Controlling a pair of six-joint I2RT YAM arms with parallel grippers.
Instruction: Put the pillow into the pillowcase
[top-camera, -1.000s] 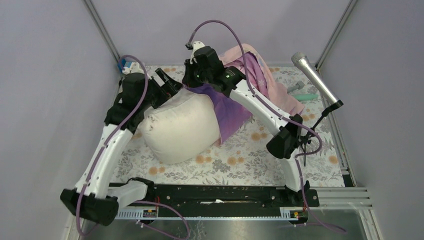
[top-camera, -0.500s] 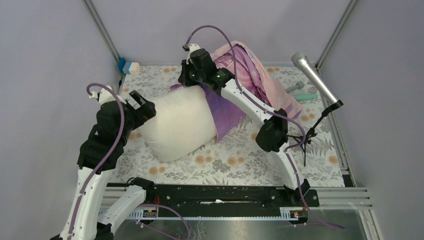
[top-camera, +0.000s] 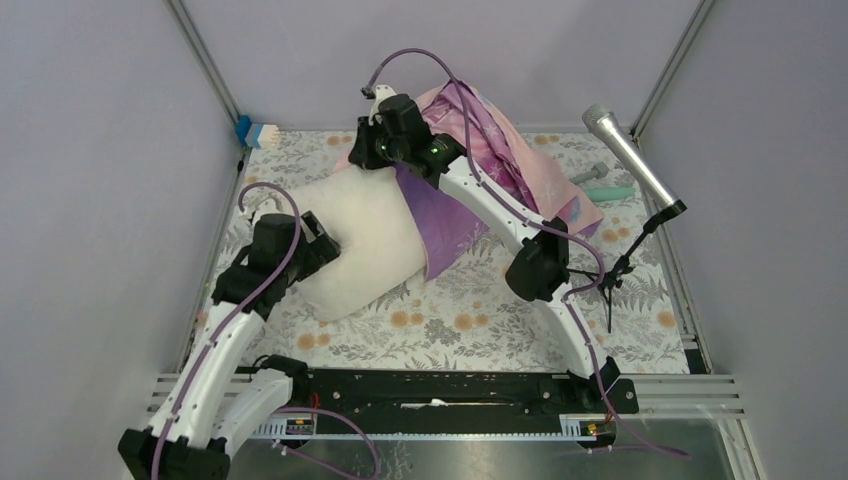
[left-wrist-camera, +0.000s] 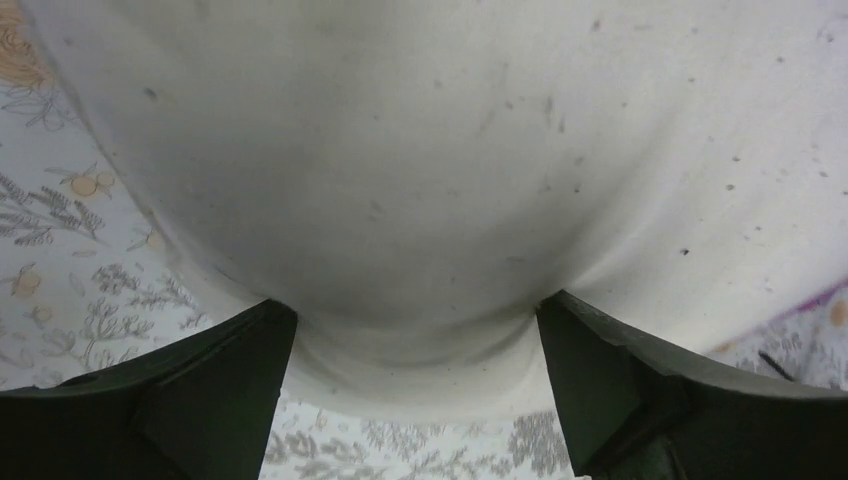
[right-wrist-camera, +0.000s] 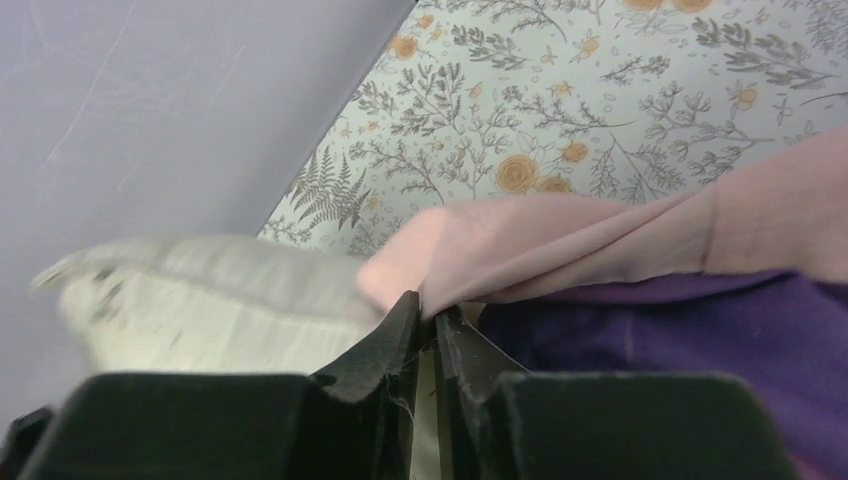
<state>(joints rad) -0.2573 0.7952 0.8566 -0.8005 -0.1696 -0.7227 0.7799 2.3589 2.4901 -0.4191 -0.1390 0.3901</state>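
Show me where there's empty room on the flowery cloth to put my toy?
The widest bare patch of flowery cloth lies right of the pillow, between the pillowcase and the black rail in front. The far side is crowded: pillowcase, right gripper and microphone.

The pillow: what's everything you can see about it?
The pillow is a plump cream cushion of soft cloth, dotted with small dark specks. It lies on the floral table cloth. Its right side meets the purple lining of the pillowcase. The left claw, fingers spread wide, presses into its near-left end, and the cloth bulges between them. The right claw pinches the pink pillowcase edge beside the pillow's far corner.
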